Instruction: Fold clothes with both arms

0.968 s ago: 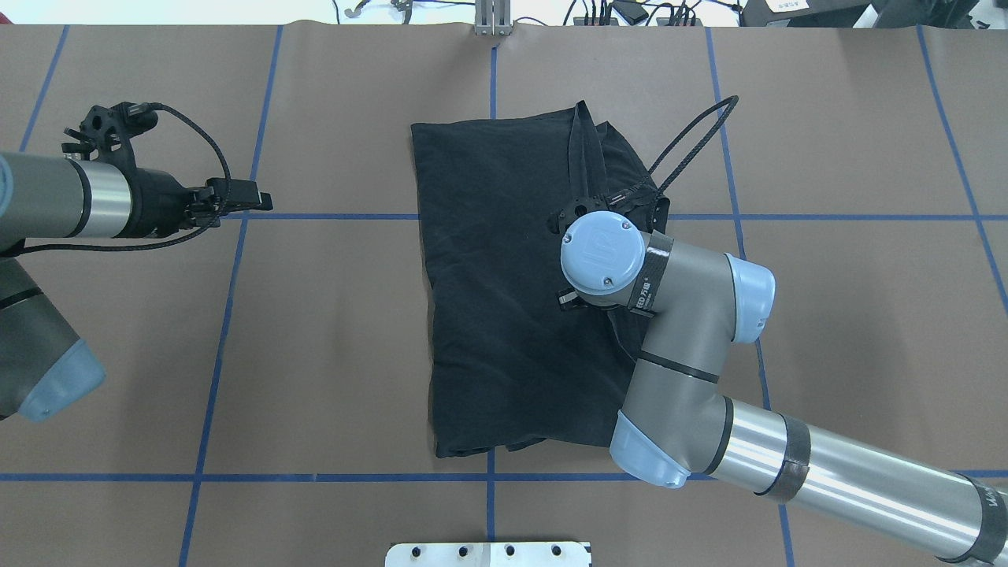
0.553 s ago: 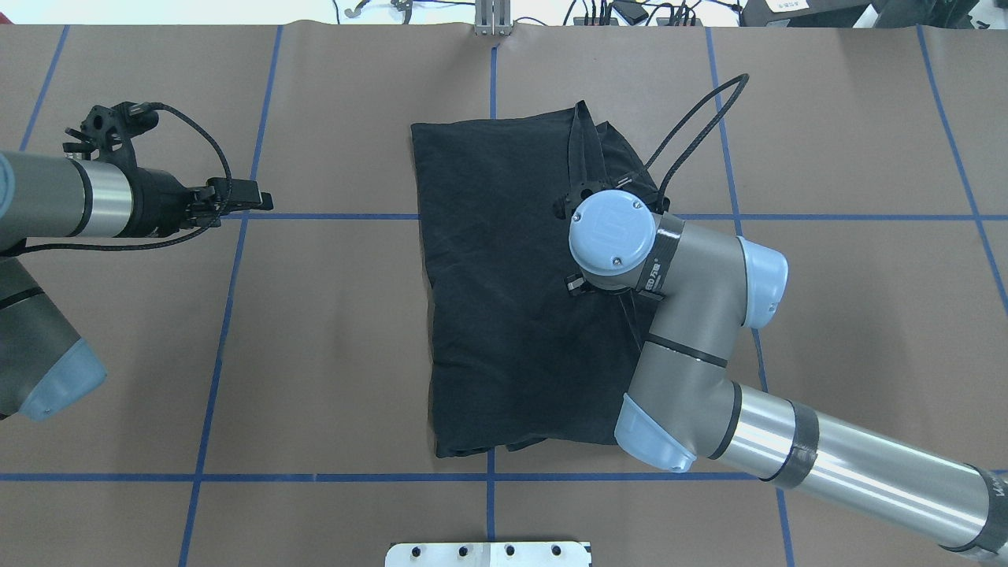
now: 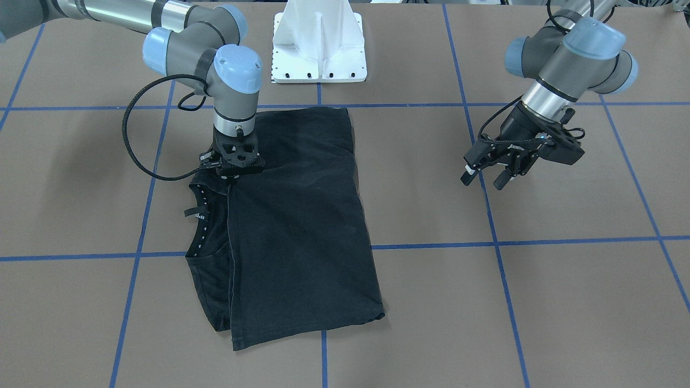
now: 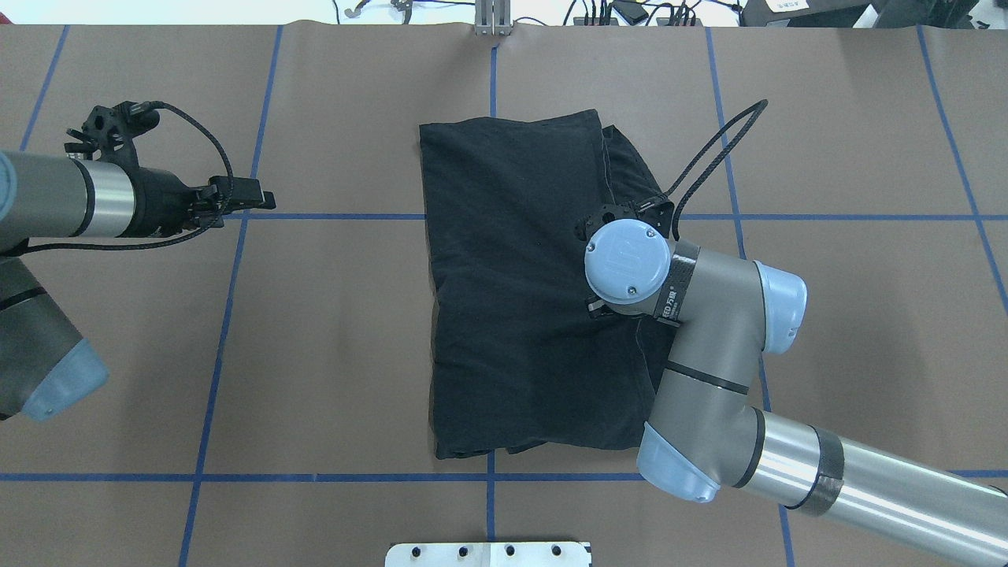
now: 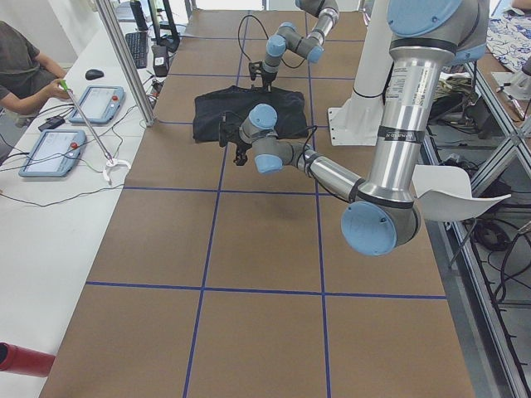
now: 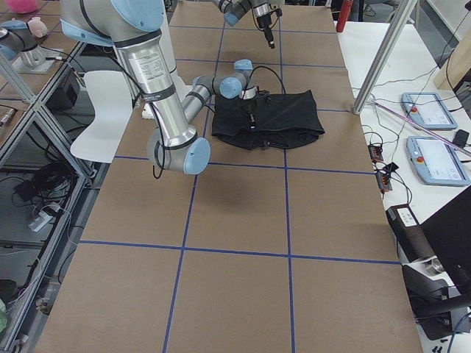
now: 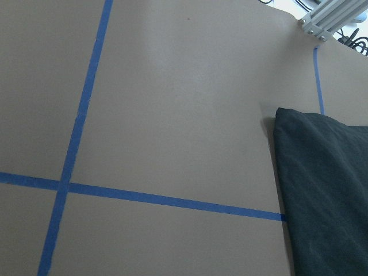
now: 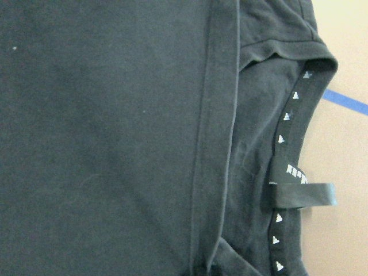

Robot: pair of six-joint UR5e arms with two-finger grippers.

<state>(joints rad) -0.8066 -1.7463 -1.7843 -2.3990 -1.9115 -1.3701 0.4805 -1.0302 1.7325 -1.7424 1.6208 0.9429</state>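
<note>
Shifted toward the robot's right over the past second, the right gripper point(image 3: 235, 166) has brought a raised fold of the black t-shirt point(image 3: 302, 226) down flat. It now sits low on the garment at the hemmed edge of the folded-over layer, just beside the open collar point(image 3: 207, 237). Its fingers are lost against the dark cloth, so whether they pinch the fabric cannot be told. The wrist camera there looks straight onto that hem, with the dotted neck tape point(image 8: 286, 138) and a small black loop point(image 8: 302, 195) at the collar. Above, the right arm point(image 4: 709, 331) bends in over the shirt's near corner. The shirt lies folded on the brown table point(image 3: 539, 302), in front of the white mounting base point(image 3: 319, 48) and across one of the blue tape lines point(image 3: 431, 246). Well apart from the shirt on the robot's left, the left gripper point(image 3: 483, 179) hangs above the table with its fingers spread and nothing between them, the left arm point(image 3: 566, 59) angled down behind it.
</note>
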